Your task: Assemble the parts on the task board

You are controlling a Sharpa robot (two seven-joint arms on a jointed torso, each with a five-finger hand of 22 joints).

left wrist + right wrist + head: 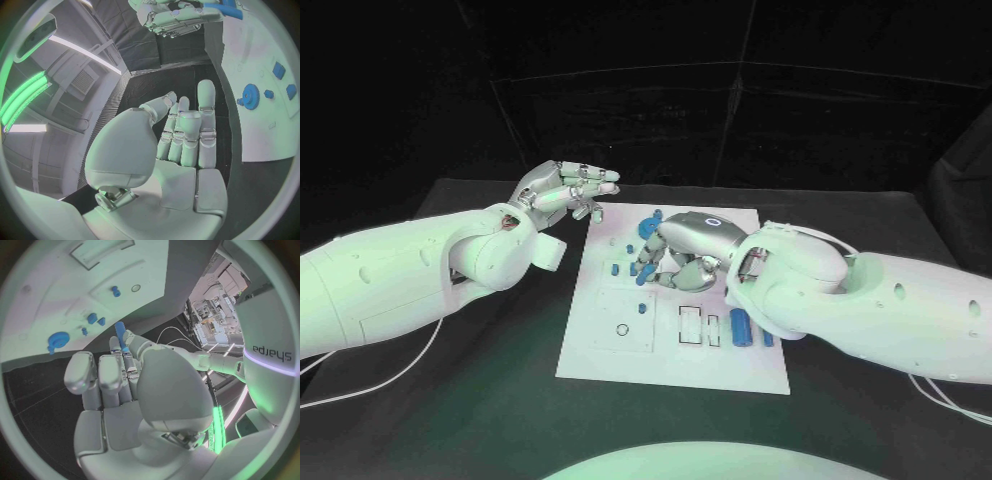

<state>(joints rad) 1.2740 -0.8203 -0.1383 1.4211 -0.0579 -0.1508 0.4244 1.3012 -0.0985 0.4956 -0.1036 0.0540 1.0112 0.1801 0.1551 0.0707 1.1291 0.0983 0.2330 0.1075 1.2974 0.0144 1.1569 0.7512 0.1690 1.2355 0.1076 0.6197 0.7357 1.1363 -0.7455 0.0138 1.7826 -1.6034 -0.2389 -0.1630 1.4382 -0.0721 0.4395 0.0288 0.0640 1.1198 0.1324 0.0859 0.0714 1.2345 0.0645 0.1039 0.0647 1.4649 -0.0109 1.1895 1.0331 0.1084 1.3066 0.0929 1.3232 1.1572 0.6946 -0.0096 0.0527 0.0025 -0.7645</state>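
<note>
Blue peg [119, 331] pinched by right robot hand [687, 250] over task board [675, 340].

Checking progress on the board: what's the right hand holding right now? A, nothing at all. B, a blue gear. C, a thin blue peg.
C: the right hand pinches a thin blue peg at its fingertips above the white board.

white arms [430, 265], silver hands [692, 245]

A black table [473, 400] stands against a dark backdrop [733, 100]; white cables [372, 385] trail across the tabletop at both sides
</note>
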